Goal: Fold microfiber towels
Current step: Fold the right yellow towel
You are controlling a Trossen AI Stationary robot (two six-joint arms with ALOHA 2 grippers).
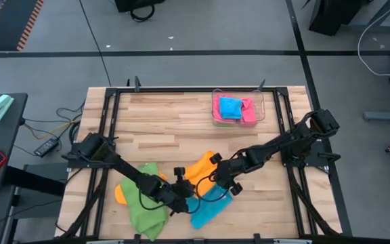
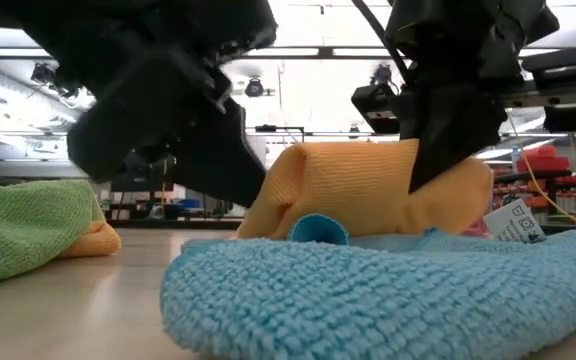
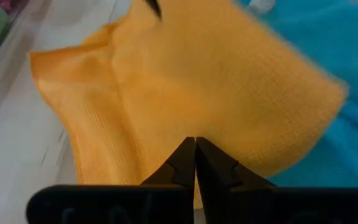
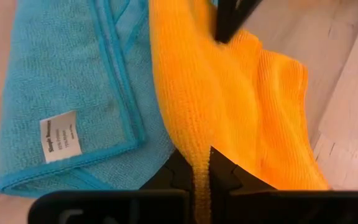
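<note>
An orange microfiber towel [image 1: 200, 169] is held up between my two grippers over the near middle of the table. My left gripper [image 1: 183, 189] is shut on its left side and my right gripper [image 1: 217, 181] is shut on its right side. Under it a sky-blue towel [image 1: 208, 209] lies flat on the table, its white label [image 4: 59, 137] showing. A green towel [image 1: 144, 203] lies crumpled at the near left, partly over a second orange towel [image 1: 120, 193]. My left gripper pinches the orange towel's near edge [image 3: 185, 134] between its two shut fingers, slanting down from the table's left. That end [image 2: 268, 195] is raised off the table. One layer or several, I cannot tell. My right gripper pinches a bunched fold of the orange towel [image 4: 191, 146] between its two fingers, slanting down from the table's right. That end [image 2: 458, 185] is lifted, and the cloth sags slack between the grippers, with its lower part on the blue towel [image 2: 368, 300].
A clear plastic tray [image 1: 215, 102] at the far right of the table holds a folded blue towel [image 1: 230, 107] and a pink one [image 1: 249, 112]. Bare wood lies between the tray and the arms and along the far left.
</note>
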